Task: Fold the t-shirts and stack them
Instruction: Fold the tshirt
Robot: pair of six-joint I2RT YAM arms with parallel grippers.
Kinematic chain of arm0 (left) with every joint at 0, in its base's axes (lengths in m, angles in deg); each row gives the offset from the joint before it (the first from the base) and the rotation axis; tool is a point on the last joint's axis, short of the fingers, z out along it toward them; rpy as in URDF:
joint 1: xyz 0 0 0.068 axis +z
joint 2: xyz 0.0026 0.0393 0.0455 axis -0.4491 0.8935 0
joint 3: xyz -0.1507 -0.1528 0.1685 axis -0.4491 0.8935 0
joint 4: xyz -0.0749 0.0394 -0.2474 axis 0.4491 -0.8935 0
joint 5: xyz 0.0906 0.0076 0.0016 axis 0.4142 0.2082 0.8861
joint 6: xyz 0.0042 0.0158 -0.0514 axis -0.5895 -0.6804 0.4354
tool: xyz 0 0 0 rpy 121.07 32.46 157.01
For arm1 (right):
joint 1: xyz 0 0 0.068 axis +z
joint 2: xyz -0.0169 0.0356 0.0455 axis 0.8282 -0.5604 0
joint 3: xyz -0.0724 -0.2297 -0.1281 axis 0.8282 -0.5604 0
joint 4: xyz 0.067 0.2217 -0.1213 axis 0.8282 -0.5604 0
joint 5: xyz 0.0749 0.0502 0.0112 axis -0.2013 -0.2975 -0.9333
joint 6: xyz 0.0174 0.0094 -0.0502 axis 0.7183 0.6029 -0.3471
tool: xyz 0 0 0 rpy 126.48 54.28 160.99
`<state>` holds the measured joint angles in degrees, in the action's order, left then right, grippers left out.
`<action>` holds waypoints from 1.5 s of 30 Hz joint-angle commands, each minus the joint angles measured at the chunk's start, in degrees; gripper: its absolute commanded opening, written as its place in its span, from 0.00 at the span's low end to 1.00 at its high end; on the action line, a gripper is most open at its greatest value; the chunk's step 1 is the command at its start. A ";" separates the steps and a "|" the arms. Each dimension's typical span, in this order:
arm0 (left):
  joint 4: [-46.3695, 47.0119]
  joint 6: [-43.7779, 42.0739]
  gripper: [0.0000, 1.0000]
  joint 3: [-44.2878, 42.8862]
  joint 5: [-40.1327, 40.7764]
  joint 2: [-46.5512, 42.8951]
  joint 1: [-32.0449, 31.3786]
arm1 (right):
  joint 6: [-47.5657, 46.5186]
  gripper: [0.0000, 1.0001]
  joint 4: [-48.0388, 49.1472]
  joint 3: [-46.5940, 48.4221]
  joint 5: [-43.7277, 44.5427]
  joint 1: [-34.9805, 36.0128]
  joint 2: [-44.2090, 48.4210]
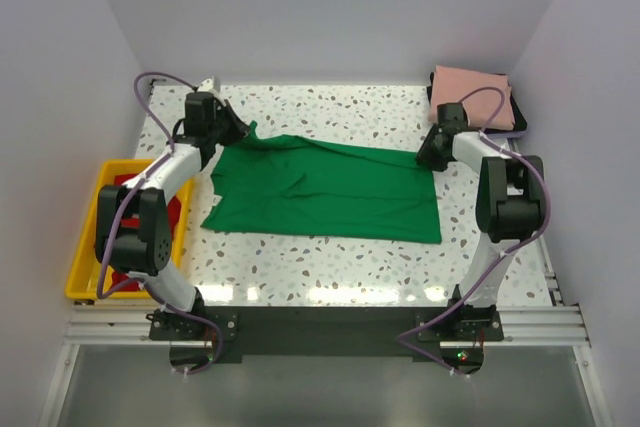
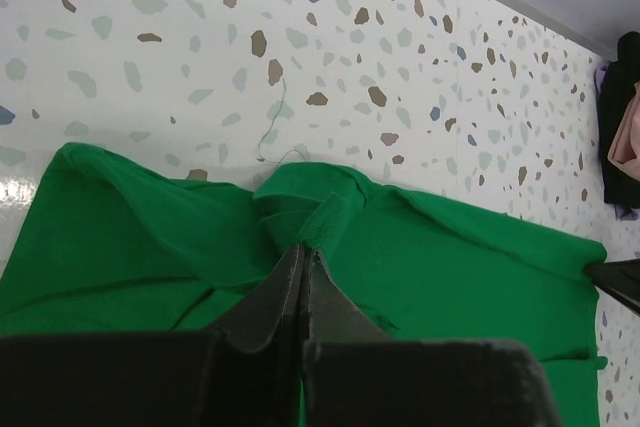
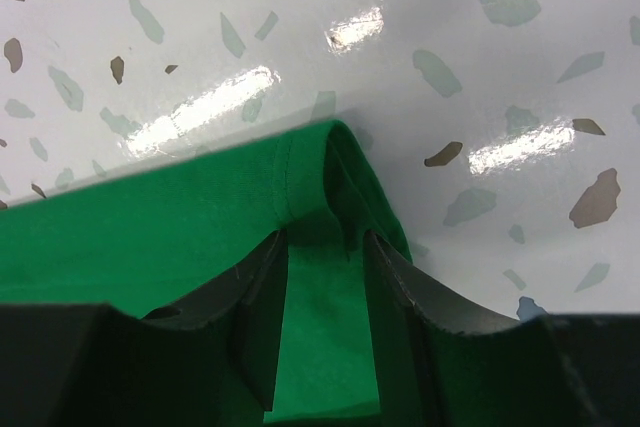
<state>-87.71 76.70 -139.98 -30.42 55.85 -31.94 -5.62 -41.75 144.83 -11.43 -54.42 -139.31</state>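
A bright green t-shirt (image 1: 325, 187) lies spread across the middle of the table, rumpled at its left end. My left gripper (image 1: 240, 131) is shut on a raised fold at the shirt's far left edge, as the left wrist view (image 2: 305, 247) shows. My right gripper (image 1: 432, 154) is at the shirt's far right corner. Its jaws stand apart, one on each side of the hemmed corner (image 3: 322, 237). A salmon pink t-shirt (image 1: 470, 87) lies folded at the back right. A red t-shirt (image 1: 178, 209) lies in the yellow tray, mostly hidden by the left arm.
The yellow tray (image 1: 82, 247) sits on the table's left end beside the left arm. The pink shirt rests on a dark item (image 1: 520, 117) at the back right, also seen in the left wrist view (image 2: 615, 117). White walls close in the back and sides.
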 commanded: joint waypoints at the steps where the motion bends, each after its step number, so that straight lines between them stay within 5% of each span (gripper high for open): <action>1: 2.34 0.36 0.00 -2.26 -1.08 0.03 0.60 | 1.14 0.40 0.78 2.20 0.40 0.35 -0.37; 13: 2.25 0.19 0.00 -2.35 -1.08 0.12 0.60 | 1.58 0.25 0.61 3.25 -0.21 0.35 -1.17; 23: 1.55 -0.16 0.00 -3.49 -1.08 0.12 0.60 | 1.14 0.00 -1.76 4.84 -0.39 0.35 0.24; 45: -6.88 -2.62 0.00 1.42 1.12 -9.19 0.60 | -0.53 0.00 -3.96 -4.12 -1.53 -4.75 12.89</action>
<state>-93.11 75.12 -139.98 -30.02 49.84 -31.94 -5.12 -44.81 142.12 -12.26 -58.39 -129.62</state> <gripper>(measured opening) 0.012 0.008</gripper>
